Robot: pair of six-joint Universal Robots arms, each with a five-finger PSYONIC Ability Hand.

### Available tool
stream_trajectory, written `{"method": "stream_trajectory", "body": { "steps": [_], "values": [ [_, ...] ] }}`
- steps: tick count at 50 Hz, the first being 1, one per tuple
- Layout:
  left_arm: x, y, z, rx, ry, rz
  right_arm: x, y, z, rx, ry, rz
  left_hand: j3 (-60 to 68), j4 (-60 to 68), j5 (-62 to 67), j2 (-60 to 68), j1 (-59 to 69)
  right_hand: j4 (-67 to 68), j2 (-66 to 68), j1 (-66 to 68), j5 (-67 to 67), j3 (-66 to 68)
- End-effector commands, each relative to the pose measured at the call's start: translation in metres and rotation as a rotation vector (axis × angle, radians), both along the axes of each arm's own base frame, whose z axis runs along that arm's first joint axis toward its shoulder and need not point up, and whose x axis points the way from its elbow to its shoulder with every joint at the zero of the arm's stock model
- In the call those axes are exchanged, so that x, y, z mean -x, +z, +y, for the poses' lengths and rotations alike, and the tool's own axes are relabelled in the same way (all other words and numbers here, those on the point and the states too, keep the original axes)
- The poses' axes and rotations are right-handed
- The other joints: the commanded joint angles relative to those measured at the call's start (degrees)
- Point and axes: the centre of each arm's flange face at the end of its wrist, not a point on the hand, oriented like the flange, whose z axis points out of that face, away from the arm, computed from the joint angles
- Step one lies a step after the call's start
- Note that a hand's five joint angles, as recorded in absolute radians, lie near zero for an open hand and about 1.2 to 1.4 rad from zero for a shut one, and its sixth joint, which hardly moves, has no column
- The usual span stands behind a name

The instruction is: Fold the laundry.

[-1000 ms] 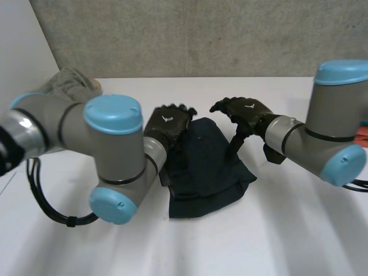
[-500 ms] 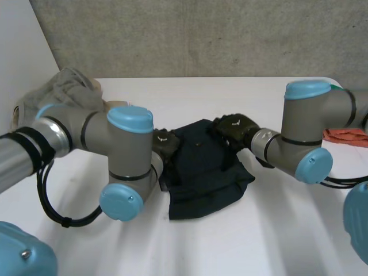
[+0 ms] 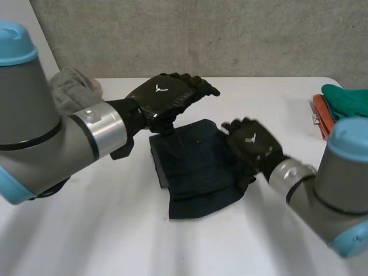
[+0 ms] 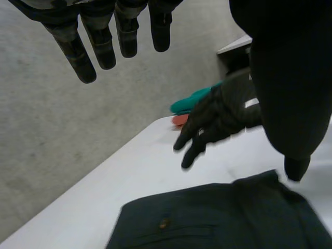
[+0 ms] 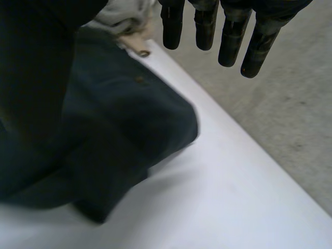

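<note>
A dark navy garment (image 3: 192,172) lies folded in the middle of the white table (image 3: 86,230). My left hand (image 3: 169,95) hovers above the garment's far left corner, open with fingers straight and holding nothing. Its fingers (image 4: 104,41) stretch out in the left wrist view, with the garment (image 4: 223,220) below them. My right hand (image 3: 253,146) is at the garment's right edge, open and empty; whether it touches the cloth I cannot tell. Its fingers (image 5: 223,31) point past the garment (image 5: 104,119), which lies under the palm. The right hand (image 4: 218,116) also appears beyond the left hand's fingertips.
A grey cloth pile (image 3: 72,86) sits at the back left of the table, and shows (image 5: 122,15) by the right hand's fingers. Green cloth (image 3: 345,98) and a red cloth (image 3: 321,115) lie at the right edge. A concrete wall (image 3: 201,34) stands behind.
Both hands have come off the garment. The left hand rose above its far left corner. The right hand drew back toward the near right side. The garment has not moved.
</note>
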Motion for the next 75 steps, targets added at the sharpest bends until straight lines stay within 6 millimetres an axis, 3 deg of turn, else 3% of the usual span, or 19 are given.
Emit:
{"method": "stream_trajectory", "body": {
  "steps": [1, 10, 20, 33, 35, 36, 38, 39, 41, 52, 53, 57, 60, 68, 69, 71, 74, 75],
  "values": [
    [-0.010, 0.002, 0.001, -0.026, -0.021, 0.007, -0.010, -0.048, 0.013, 0.058, 0.079, 0.012, -0.91, -0.41, -1.47, -0.52, 0.17, -3.51, -2.51, -0.79, -3.44, -2.27],
    [-0.009, 0.001, 0.001, -0.029, -0.022, 0.007, -0.035, -0.074, 0.011, 0.094, 0.136, 0.006, -0.91, -0.41, -1.47, -0.52, 0.17, -3.51, -2.51, -0.79, -3.44, -2.27],
    [-0.010, 0.001, -0.001, -0.026, -0.002, 0.007, -0.063, -0.070, -0.009, 0.152, 0.145, -0.025, -1.08, -0.58, -1.64, -0.69, 0.00, -3.51, -2.51, -0.79, -3.44, -2.27],
    [-0.010, -0.001, -0.001, -0.034, -0.002, 0.005, -0.080, -0.074, -0.040, 0.090, 0.117, 0.007, -1.25, -0.75, -1.81, -0.86, -0.17, -3.51, -2.51, -0.79, -3.44, -2.27],
    [-0.011, -0.001, -0.002, -0.034, 0.000, 0.005, -0.082, -0.072, -0.043, 0.099, 0.118, 0.000, -1.25, -0.75, -1.81, -0.86, -0.17, 3.93, 4.93, 6.65, 4.00, 5.17],
    [-0.011, -0.001, -0.002, -0.034, 0.000, 0.005, -0.084, -0.069, -0.046, 0.112, 0.119, -0.008, -1.25, -0.75, -1.81, -0.86, -0.17, 17.46, 18.47, 20.19, 17.53, 18.71],
    [-0.011, -0.001, -0.002, -0.034, 0.000, 0.005, -0.086, -0.068, -0.047, 0.120, 0.126, -0.014, -1.25, -0.75, -1.81, -0.86, -0.17, 30.30, 31.31, 33.03, 30.37, 31.55],
    [-0.011, -0.001, -0.002, -0.034, 0.000, 0.005, -0.088, -0.066, -0.050, 0.128, 0.128, -0.020, -1.25, -0.75, -1.81, -0.86, -0.17, 48.86, 49.87, 51.59, 48.94, 50.11],
    [-0.011, -0.001, -0.002, -0.033, 0.001, 0.006, -0.089, -0.063, -0.054, 0.139, 0.123, -0.032, -1.25, -0.75, -1.81, -0.86, -0.17, 66.42, 67.43, 69.15, 66.49, 67.67],
    [-0.014, 0.004, -0.004, -0.022, 0.010, 0.012, -0.093, -0.028, -0.068, 0.189, 0.100, -0.135, -1.25, -0.75, -1.81, -0.86, -0.17, 66.49, 67.49, 69.21, 66.56, 67.73],
    [-0.014, 0.004, -0.004, -0.023, 0.013, 0.012, -0.093, -0.029, -0.068, 0.188, 0.100, -0.132, -1.25, -0.75, -1.81, -0.86, -0.17, 64.38, 65.39, 67.11, 64.45, 65.63],
    [-0.015, 0.003, -0.005, -0.028, 0.016, 0.014, -0.092, -0.039, -0.067, 0.157, 0.103, -0.116, -1.25, -0.75, -1.81, -0.86, -0.17, 34.65, 35.65, 37.38, 34.72, 35.89],
    [-0.015, 0.003, -0.005, -0.031, 0.016, 0.016, -0.091, -0.050, -0.066, 0.131, 0.098, -0.101, -1.25, -0.75, -1.81, -0.86, -0.17, 22.88, 23.89, 25.61, 22.95, 24.12],
    [-0.015, 0.003, -0.006, -0.035, 0.018, 0.018, -0.090, -0.056, -0.066, 0.118, 0.090, -0.093, -1.42, -0.92, -1.98, -1.03, -0.34, 16.58, 17.59, 19.31, 16.65, 17.82],
    [-0.015, 0.003, -0.006, -0.035, 0.018, 0.018, -0.090, -0.057, -0.066, 0.117, 0.088, -0.092, -1.42, -0.92, -1.98, -1.03, -0.34, 17.59, 18.59, 20.31, 17.66, 18.83],
    [-0.015, 0.003, -0.006, -0.035, 0.018, 0.018, -0.090, -0.058, -0.067, 0.121, 0.087, -0.090, -1.41, -0.92, -1.98, -1.03, -0.33, 33.68, 34.69, 36.41, 33.75, 34.93],
    [-0.015, 0.003, -0.006, -0.035, 0.018, 0.018, -0.091, -0.057, -0.072, 0.135, 0.074, -0.096, -1.42, -0.92, -1.98, -1.03, -0.34, 66.35, 67.36, 69.08, 66.42, 67.59],
    [-0.015, 0.003, -0.006, -0.035, 0.018, 0.018, -0.092, -0.056, -0.073, 0.142, 0.071, -0.099, -1.42, -0.92, -1.98, -1.03, -0.34, 66.49, 67.49, 69.21, 66.56, 67.73]
  ]
}}
